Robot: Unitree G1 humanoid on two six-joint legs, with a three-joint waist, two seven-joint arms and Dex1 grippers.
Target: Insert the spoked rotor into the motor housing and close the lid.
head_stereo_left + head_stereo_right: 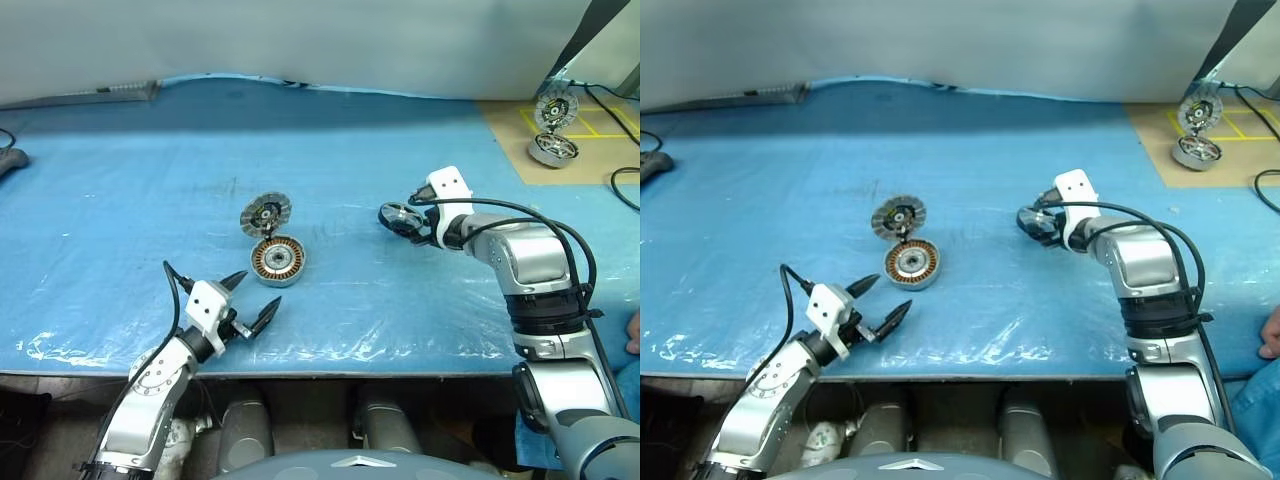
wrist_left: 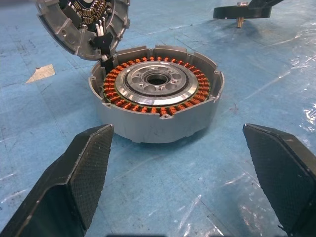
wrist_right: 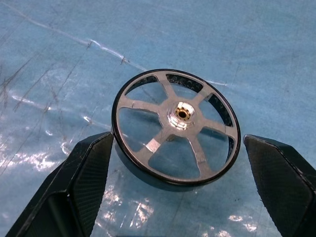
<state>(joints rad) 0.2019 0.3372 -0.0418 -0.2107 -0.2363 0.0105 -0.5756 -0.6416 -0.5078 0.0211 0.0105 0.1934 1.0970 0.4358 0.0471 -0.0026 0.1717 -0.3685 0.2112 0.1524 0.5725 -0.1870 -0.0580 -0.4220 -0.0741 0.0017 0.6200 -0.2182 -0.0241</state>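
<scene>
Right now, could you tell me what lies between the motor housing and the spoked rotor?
Only bare blue sheet between motor housing and spoked rotor, in the left eye view.

- Head stereo pair looks forward and down over the table (image 1: 330, 150).
- Left wrist camera sits close behind the motor housing (image 2: 157, 98).
- Right wrist camera sits close over the spoked rotor (image 3: 176, 126).

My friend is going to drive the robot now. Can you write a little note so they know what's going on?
Left claw: open, empty, near the motor housing.
Right claw: open around the spoked rotor, which lies on the blue sheet; no grip yet.
The housing shows copper windings; its lid stands open at the far edge.
Done: nothing inserted.
Left: grab rotor, drop it into the housing, close the lid.
</scene>
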